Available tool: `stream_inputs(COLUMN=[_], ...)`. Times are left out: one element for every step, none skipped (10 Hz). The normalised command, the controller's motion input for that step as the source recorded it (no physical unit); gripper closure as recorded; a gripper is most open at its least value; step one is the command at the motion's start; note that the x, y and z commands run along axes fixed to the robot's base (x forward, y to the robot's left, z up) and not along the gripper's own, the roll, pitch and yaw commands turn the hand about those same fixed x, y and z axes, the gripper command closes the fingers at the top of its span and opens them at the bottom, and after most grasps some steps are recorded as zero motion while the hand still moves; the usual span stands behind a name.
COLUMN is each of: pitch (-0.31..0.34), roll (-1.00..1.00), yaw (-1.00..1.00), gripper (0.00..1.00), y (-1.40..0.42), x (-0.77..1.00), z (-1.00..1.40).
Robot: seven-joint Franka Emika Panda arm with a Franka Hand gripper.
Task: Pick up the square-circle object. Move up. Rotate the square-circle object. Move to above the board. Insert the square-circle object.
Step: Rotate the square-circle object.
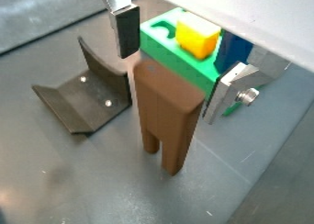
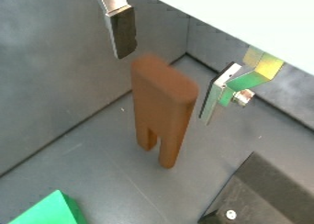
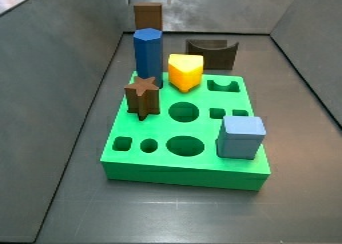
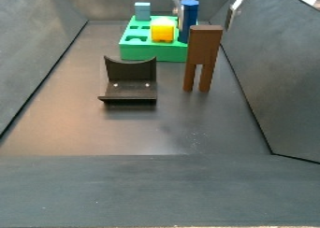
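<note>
standing upright on the dark floor, the square-circle object (image 1: 166,113) sits just beside the board (image 4: 140,47), next to the fixture (image 4: 127,80). in both wrist views its lower end is split by a slot into two narrow legs, so its footing looks small.

the claw (image 2: 172,58) hangs above it with its jaws spread wide and nothing held: one dark-padded finger (image 2: 121,26) is off one narrow end, the other finger (image 2: 218,90) off the opposite end, both apart from the wood. the block is not yet picked up.

the main risk is tipping. if the claw descends off-centre, one pad meets the block first and pushes it over on those slim legs, toward the fixture or against the board's wall. the block's top appears closer to one finger than the other, though the wrist angles make this hard to judge.

a second risk is a shallow grip near the top: the long body below could swing or slip during the lift and the turn.

further out, the board already carries a blue pillar (image 3: 147,54), a yellow block (image 3: 185,72), a brown star block (image 3: 143,96) and a light-blue cube (image 3: 241,136). a tilted block could strike one of these above the board, or jam at the hole's rim.
</note>
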Motion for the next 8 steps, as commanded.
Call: stream_inputs(pitch=[0.062,0.080,0.007,0.007,0.007,0.007,0.007,0.007], roll=[-0.01,-0.01,0.00,0.00,0.00,0.00,0.00,0.00], yaw=[-0.04,-0.04,1.00,1.00,1.00,1.00,1.00,1.00], gripper=[0.00,0.00,0.00,0.00,0.00,0.00,0.00,0.00], y=[0.01,0.01,0.08,0.08,0.04,0.03,0.02,0.01], x=[-0.01,0.00,0.00,0.01,0.02,0.03,0.03,0.03], z=[0.48,0.30,0.00,-0.05,-0.03,-0.02,-0.02,-0.02])
